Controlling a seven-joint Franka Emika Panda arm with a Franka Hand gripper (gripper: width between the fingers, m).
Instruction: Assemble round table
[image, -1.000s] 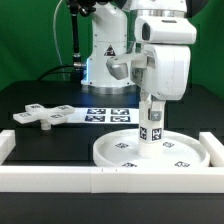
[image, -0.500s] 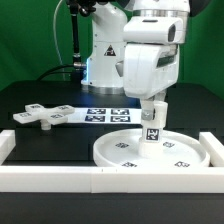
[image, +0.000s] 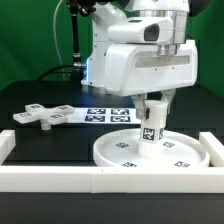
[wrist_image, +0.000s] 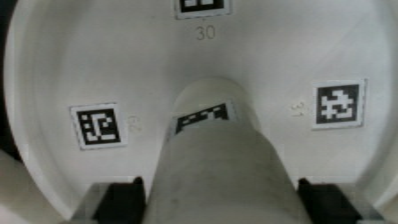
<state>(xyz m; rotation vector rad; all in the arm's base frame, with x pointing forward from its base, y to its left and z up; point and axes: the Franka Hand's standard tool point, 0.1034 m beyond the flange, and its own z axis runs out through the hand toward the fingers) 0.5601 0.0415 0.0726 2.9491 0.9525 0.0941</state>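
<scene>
The large rimmed round disc (image: 125, 152) lies flat at the front of the table, tags facing up. The short cylindrical leg (image: 150, 128) stands upright near the disc's middle. My gripper (image: 152, 108) reaches straight down over the leg and is shut on its upper part. In the wrist view the leg (wrist_image: 222, 150) runs between my two black fingers (wrist_image: 121, 200), which press against its sides, with the disc (wrist_image: 107, 60) beneath. The flat cross-shaped base (image: 40, 115) lies loose on the black table at the exterior view's left.
White border rails (image: 60, 178) run along the front and both sides of the work area. The marker board (image: 100, 113) lies behind the disc. The arm's base (image: 105, 60) stands at the back.
My wrist has turned about its vertical axis over the leg, and the leg's tag has turned with it. The leg stays upright in the same spot on the disc.
</scene>
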